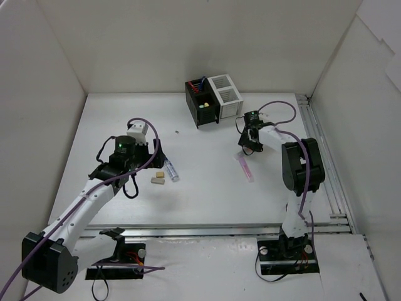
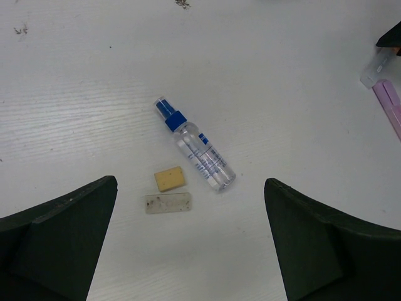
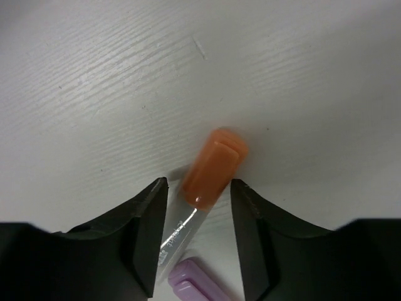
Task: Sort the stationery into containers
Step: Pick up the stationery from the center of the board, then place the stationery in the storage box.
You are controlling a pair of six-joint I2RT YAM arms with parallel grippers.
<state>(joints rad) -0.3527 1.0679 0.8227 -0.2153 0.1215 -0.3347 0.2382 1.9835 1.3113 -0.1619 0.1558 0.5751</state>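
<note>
Nearest, one tan eraser [image 2: 170,178], one grey eraser [image 2: 167,203] and one blue-capped bottle [image 2: 203,157] lie below the hovering left gripper [image 2: 190,183], its jaws spread wide. One pink highlighter [image 1: 245,169] lies beside the lowered right gripper [image 3: 199,183], whose jaws flank one orange highlighter [image 3: 213,166]; I cannot tell whether they pinch it. Beyond stand one black container [image 1: 207,116] and one white container [image 1: 229,108].

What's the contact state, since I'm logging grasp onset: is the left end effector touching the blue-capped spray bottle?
Apart. Left wrist view: the left end effector stands open, bare table showing between each finger and the blue-capped spray bottle.
</note>
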